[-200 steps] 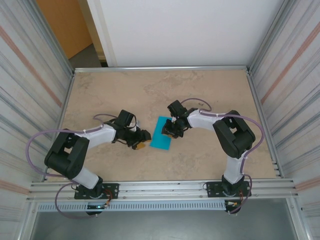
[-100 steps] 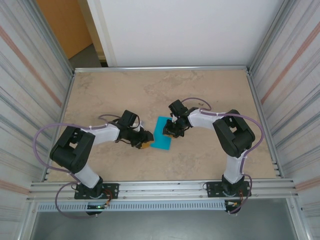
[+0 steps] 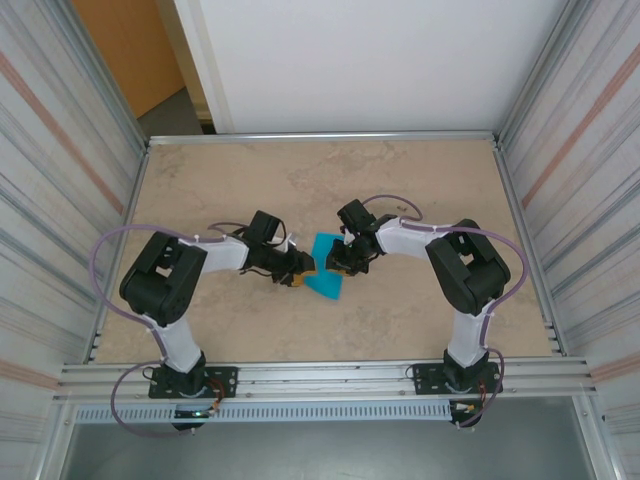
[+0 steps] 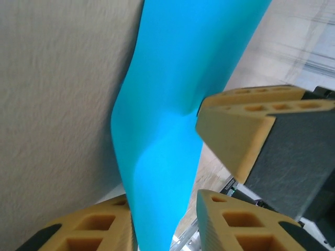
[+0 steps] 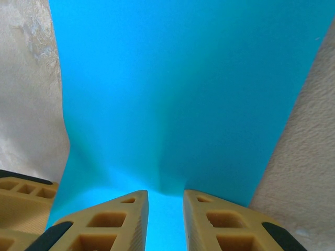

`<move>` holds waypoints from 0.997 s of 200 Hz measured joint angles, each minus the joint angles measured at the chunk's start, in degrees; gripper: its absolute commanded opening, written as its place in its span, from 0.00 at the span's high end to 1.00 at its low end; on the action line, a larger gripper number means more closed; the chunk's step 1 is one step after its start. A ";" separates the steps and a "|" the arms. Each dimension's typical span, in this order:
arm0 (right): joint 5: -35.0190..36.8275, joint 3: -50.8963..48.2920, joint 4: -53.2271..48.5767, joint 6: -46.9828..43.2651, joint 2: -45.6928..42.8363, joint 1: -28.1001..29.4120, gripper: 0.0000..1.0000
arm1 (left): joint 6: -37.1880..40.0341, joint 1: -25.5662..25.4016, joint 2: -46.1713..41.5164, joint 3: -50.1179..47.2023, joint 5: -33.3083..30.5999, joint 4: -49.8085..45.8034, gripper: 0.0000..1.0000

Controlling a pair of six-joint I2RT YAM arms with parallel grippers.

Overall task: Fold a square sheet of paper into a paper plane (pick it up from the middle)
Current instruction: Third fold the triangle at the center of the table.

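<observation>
The square sheet of paper (image 3: 326,268) is turquoise and lies mid-table, buckled, with one side raised off the surface. My right gripper (image 3: 345,263) is at its right edge. In the right wrist view the sheet (image 5: 178,89) lies under the parted fingertips of that gripper (image 5: 165,193). My left gripper (image 3: 303,270) is at the sheet's left edge. In the left wrist view the raised paper (image 4: 167,104) runs between the fingers of the left gripper (image 4: 163,198), resting against the left one with a gap to the right one. The right gripper's finger (image 4: 246,130) dents the paper.
The beige tabletop (image 3: 400,170) is bounded by metal rails, with corrugated walls on both sides and a white panel behind. The two arm bases (image 3: 190,380) stand at the near edge.
My left gripper has slid right to the sheet's left edge and its jaws have narrowed around the paper. The sheet has buckled and shifted slightly. The right gripper has stayed put.
</observation>
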 measured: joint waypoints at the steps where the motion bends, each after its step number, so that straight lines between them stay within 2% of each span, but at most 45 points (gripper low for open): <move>1: 0.00 0.00 0.00 -0.02 0.00 0.00 0.76 | 0.02 0.02 0.04 0.07 0.00 -0.02 0.68; 40: -0.02 -0.57 0.72 -0.13 -0.31 0.00 0.75 | 1.75 0.98 1.09 2.49 0.39 -2.84 0.71; 95: -0.09 -0.94 1.38 -0.15 -0.61 0.00 0.73 | 3.74 1.07 3.32 4.61 0.83 -6.14 0.82; 150: 2.29 -3.26 4.48 -2.19 -3.69 -0.44 0.53 | 4.96 2.21 4.98 6.27 1.77 -7.37 1.00; 176: 5.14 -3.67 5.14 -4.74 -7.61 -0.70 0.45 | 5.09 2.32 4.98 6.32 1.70 -8.02 1.00; 199: 8.09 -4.59 6.58 -8.48 -12.22 -0.33 0.35 | 4.44 2.32 4.55 6.29 1.46 -8.11 1.00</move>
